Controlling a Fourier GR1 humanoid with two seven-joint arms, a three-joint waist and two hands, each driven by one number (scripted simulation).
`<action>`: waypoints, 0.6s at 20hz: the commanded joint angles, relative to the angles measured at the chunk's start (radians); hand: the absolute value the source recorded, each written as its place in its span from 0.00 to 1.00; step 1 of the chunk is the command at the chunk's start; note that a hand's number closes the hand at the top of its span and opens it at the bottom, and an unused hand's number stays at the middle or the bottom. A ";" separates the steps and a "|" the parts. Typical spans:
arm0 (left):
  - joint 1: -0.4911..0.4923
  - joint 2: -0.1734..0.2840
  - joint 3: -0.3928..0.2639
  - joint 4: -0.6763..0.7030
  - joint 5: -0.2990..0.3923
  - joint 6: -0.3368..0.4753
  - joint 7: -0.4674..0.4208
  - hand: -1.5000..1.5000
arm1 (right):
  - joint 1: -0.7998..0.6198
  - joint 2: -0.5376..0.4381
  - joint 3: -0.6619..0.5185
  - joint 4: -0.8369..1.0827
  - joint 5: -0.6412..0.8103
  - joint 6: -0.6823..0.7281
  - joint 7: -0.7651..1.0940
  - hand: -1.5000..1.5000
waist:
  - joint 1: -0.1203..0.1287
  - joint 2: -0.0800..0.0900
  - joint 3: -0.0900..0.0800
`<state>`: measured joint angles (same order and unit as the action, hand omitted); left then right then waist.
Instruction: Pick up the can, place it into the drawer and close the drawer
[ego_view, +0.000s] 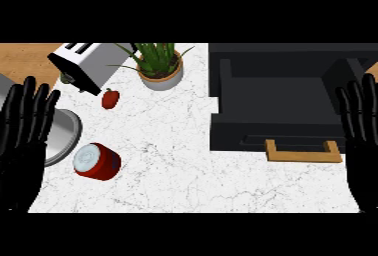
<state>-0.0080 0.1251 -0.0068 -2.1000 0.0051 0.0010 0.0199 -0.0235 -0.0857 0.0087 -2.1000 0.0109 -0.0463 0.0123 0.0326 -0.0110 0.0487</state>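
Red can (96, 161) lying ungrasped just beside spread left robot hand (26, 130); open drawer (284, 82) awaiting, nothing done.

Bright, even light on the white counter (184, 150); soft shadows, no glare.

Can (96, 161) at counter (170, 165) left, before pepper (110, 98) and toaster (87, 64); open drawer (277, 95) right.

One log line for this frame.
red can: lying on counter, untouched | dark drawer: open | left hand: open | right hand: open
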 joint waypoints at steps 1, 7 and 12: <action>0.041 0.042 0.021 -0.057 0.050 -0.060 -0.007 0.00 | -0.013 0.020 0.005 0.041 -0.003 -0.004 -0.034 0.00 | -0.015 0.009 -0.048; 0.178 0.120 -0.006 0.018 0.186 -0.214 0.097 0.00 | 0.073 -0.017 -0.051 0.096 -0.019 -0.004 0.112 0.00 | -0.023 0.019 -0.049; 0.312 0.170 0.055 -0.061 0.263 -0.302 0.099 0.00 | 0.108 -0.047 -0.079 0.003 -0.040 0.005 0.226 0.00 | -0.025 0.008 -0.049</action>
<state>0.1879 0.2638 0.0298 -2.1354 0.2389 -0.2366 0.1137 0.0466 -0.1141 -0.0403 -2.0756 -0.0079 -0.0473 0.1609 0.0084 -0.0016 0.0018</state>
